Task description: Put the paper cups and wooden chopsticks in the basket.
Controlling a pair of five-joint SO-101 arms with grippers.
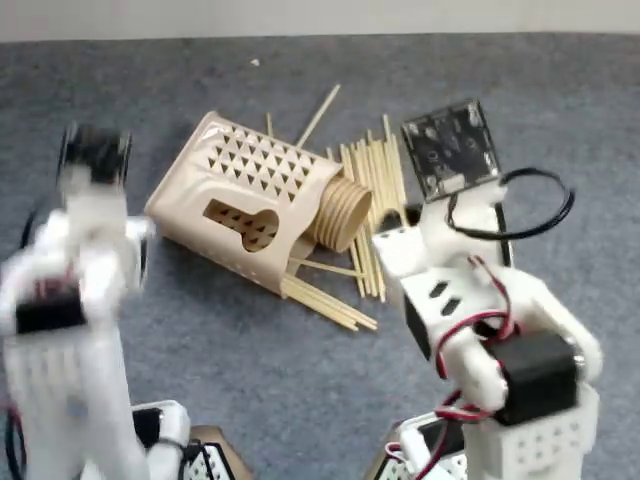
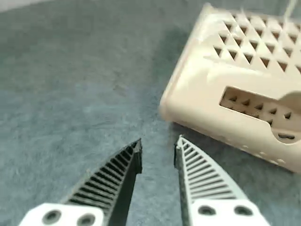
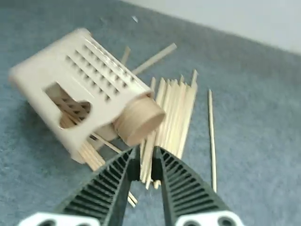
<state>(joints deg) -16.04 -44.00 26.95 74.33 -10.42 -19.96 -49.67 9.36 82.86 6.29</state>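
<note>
I work over a grey counter (image 1: pixel 250 400) with an arm on each side: the left arm (image 1: pixel 70 300) stands off by the basket's closed end, and the right arm (image 1: pixel 490 330) is near its open end.

The basket (image 1: pixel 240 200) lies tipped on its side in the middle of the counter, with one perforated wall facing up and a handle cutout in the side wall. The paper cups (image 1: pixel 345 212) are nested in a stack that lies sideways in the basket's mouth, its end sticking out. The wooden chopsticks (image 1: pixel 375 170) lie mostly on the counter just beyond the cups, fanned in a loose sheaf. A few more chopsticks jut out from under the basket's mouth, and one stray chopstick (image 3: pixel 211 136) lies a little apart from the sheaf.

The left gripper (image 2: pixel 158 148) hangs over bare counter near the basket's closed end, its fingers released and parted with nothing between them. The right gripper (image 3: pixel 146 157) hovers over the near ends of the chopsticks, close to the cups. Its fingers are only narrowly apart and grasp nothing.
</note>
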